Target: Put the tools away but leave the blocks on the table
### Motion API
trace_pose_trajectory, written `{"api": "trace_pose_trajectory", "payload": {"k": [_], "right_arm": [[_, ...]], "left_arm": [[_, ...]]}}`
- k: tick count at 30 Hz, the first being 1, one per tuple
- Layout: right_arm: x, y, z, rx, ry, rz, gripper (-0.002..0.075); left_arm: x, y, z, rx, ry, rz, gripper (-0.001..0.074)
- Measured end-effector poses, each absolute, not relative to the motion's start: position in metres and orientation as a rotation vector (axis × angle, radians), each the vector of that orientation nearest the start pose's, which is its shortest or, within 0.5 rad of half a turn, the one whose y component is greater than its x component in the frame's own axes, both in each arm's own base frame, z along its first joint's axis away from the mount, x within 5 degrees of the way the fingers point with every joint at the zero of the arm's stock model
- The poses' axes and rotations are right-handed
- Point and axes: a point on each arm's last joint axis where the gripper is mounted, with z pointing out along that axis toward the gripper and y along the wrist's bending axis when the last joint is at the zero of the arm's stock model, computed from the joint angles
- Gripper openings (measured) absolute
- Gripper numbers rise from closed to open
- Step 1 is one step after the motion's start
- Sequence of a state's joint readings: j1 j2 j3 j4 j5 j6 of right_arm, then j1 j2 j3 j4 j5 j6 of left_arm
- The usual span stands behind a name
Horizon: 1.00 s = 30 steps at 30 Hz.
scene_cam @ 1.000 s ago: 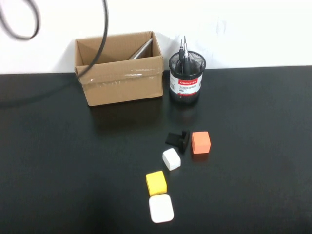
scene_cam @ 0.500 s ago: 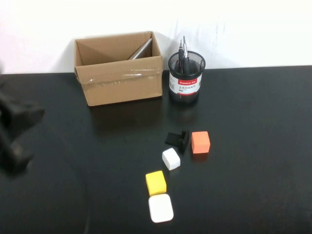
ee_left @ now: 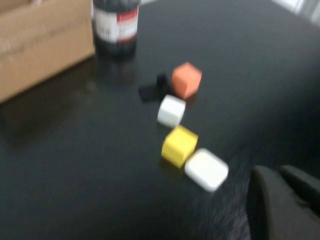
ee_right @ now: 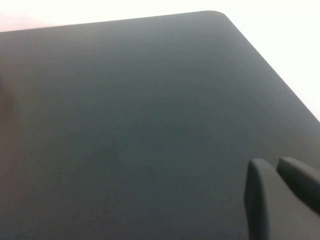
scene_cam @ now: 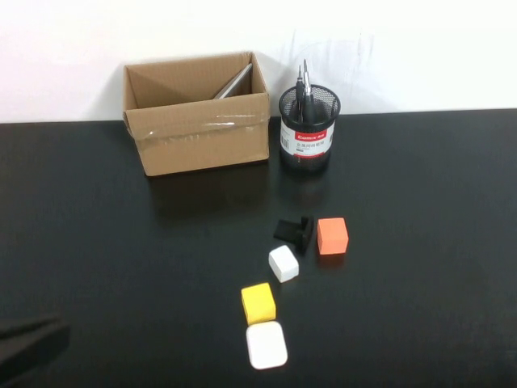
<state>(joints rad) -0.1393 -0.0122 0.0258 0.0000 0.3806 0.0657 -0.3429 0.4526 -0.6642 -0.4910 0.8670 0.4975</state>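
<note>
1. Since the earlier frames my left arm has come down the left side of the high view; now only a dark sliver of it shows at the tabletop's near left corner. Nothing on the tabletop has shifted.
2. My left gripper hangs over the near edge, its fingers pressed together with nothing between them.
3. At the far edge, left of centre, stands an open cardboard box with a grey metal shaft leaning inside it against the right wall.
4. Just beside the box's right end stands a black mesh pen cup — thin, dark, pen-like drivers stand upright in it, tips above the rim.
5. Toward the middle of the tabletop lies a small black tool; I cannot tell what it is. It touches, or nearly touches, the orange cube on its right.
6. A small white cube sits just nearer than the black tool.
7. Closer to the near edge is the yellow cube, with the flat white rounded square just beside it, nearer still.
8. My right gripper hangs over bare tabletop by a rounded right-hand corner — fingers shut together, holding nothing.
</note>
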Motion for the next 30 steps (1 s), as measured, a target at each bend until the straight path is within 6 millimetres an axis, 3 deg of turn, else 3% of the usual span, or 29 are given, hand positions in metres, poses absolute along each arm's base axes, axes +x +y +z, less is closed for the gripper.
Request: {"api": "trace_pose_trajectory", "payload": {"k": [12, 21, 26, 30], "right_arm": [[0.052, -0.007, 0.171, 0.192, 1.868, -0.051, -0.0008], [0.052, -0.007, 0.171, 0.192, 1.868, -0.051, -0.0008], [0.052, -0.007, 0.171, 0.192, 1.868, -0.051, -0.0008], [0.052, -0.007, 0.171, 0.192, 1.868, -0.051, -0.0008]], "left_arm": [[0.055, -0.050, 0.322, 0.805, 2.024, -0.406, 0.0000], [0.067, -0.047, 0.308, 0.668, 1.849, -0.341, 0.0000], [0.076, -0.038, 0.288, 0.517, 1.685, -0.232, 0.0000], [0.076, -0.029, 0.256, 0.381, 1.632, -0.202, 0.0000]]}}
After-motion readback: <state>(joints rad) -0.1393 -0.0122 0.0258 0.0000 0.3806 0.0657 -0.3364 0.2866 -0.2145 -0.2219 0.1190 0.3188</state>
